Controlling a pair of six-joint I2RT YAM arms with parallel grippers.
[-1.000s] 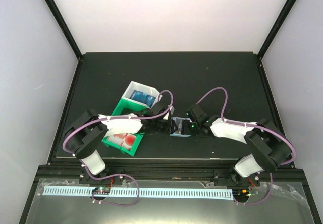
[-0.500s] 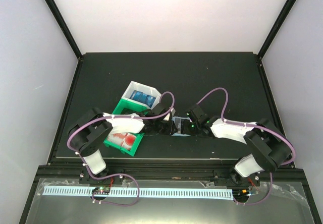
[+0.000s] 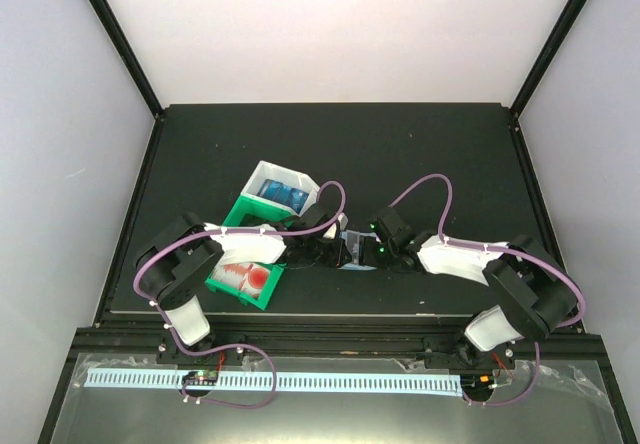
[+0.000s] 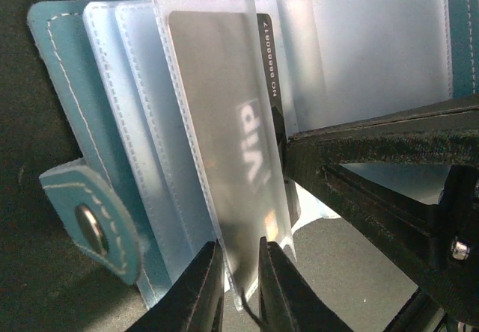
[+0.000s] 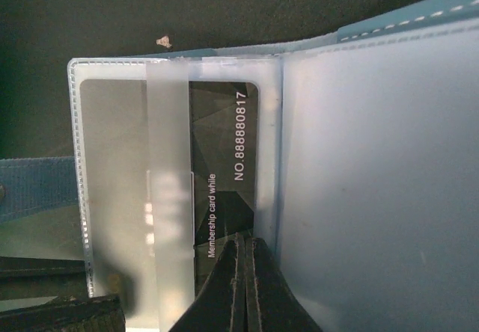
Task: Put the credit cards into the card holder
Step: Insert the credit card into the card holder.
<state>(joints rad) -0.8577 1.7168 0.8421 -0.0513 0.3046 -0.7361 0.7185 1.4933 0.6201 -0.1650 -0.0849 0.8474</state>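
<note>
The teal card holder (image 4: pixel 56 85) lies open on the black table between both grippers, its clear sleeves fanned out and its snap tab (image 4: pixel 90 223) at the left. A black credit card (image 4: pixel 224 108) sits most of the way inside one sleeve. My left gripper (image 4: pixel 239 246) pinches that sleeve's lower edge, a finger on each side. My right gripper (image 5: pixel 245 241) is shut, its tips resting on the black card (image 5: pixel 228 190) beside the sleeve's fold. In the top view the card holder (image 3: pixel 352 251) is mostly hidden under the two grippers.
A green bin (image 3: pixel 232 226) with red-and-white cards (image 3: pixel 245 277) stands left of the holder, under the left arm. Behind it a white bin (image 3: pixel 262 171) holds blue cards (image 3: pixel 283 195). Small crumbs (image 5: pixel 163 41) lie on the table past the holder.
My left gripper's jaws have narrowed onto the sleeve's edge, and the left arm has edged toward the holder. The right gripper has stayed shut in place.
</note>
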